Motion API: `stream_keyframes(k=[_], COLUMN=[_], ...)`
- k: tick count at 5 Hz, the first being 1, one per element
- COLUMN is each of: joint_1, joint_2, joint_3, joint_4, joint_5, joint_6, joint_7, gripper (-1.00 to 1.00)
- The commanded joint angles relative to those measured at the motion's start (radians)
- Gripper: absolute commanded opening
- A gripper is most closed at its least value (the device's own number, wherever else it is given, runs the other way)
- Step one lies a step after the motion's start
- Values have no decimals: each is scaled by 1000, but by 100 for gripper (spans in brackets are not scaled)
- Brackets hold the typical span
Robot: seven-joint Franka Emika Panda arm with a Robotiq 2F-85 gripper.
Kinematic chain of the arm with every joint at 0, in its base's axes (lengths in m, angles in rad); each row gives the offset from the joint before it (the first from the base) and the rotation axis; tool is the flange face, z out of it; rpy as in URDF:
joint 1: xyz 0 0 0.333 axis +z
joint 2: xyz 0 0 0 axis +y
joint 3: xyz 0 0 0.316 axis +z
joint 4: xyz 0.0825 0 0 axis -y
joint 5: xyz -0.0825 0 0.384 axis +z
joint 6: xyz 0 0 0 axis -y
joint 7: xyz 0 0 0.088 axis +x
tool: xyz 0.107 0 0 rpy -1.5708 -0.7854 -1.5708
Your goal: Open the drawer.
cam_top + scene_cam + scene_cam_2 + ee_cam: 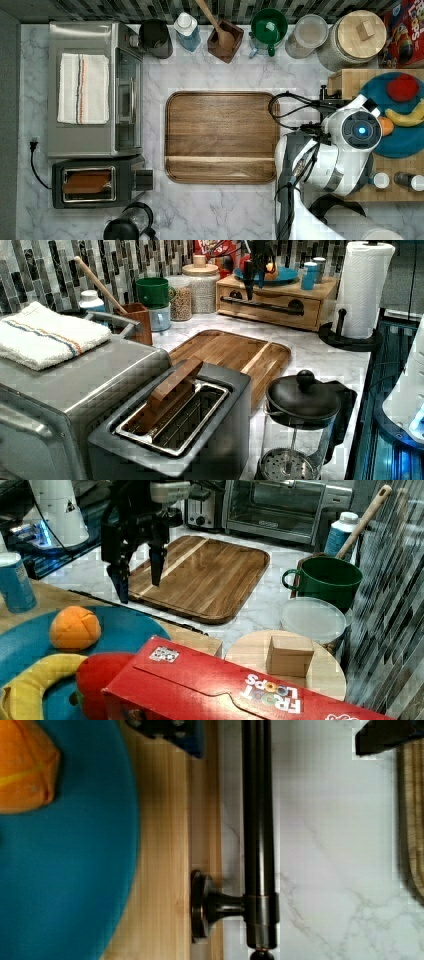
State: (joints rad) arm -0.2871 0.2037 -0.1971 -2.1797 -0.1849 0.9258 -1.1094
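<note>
Left view: the drawer (272, 302) is seen at the back of the marble counter (320, 352), a wide light-wood box whose front carries a long black bar handle (260, 304) on two black mounts. It appears pushed in, its front flush with the box. A blue plate (280, 274) rests on top of it, and a paper towel roll (362, 287) stands just beside it on the left view's right.

In the right view the gripper (139, 577) is shown hanging above the drawer's front edge, its two dark fingers (157, 566) spread apart and pointing down, with nothing grasped between them. Behind it lies the walnut tray (210, 575) on the counter.

In the wrist view the handle (258, 835) runs between the two fingertips (one at each side, neither touching it), with one mount (210, 905) joining it to the wood front. An orange (25, 767) sits on the blue plate (70, 870).

In the top view the arm (345, 145) is seen over the drawer at the top view's right, with the tray (220, 135) in the middle and a toaster oven (95, 90) at the top view's left.
</note>
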Motion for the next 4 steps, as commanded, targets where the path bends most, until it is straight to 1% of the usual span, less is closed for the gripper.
stream_keyframes(k=[1, 2, 3, 4], joint_1=[7, 23, 47, 42], joint_2=[66, 55, 16, 7], joint_3=[37, 38, 54, 101], joint_4=[-24, -39, -59, -70], joint_5=[64, 59, 63, 129], joint_6=[89, 90, 62, 67], joint_7=[-33, -7, -3, -72], gripper=[100, 100, 100, 100])
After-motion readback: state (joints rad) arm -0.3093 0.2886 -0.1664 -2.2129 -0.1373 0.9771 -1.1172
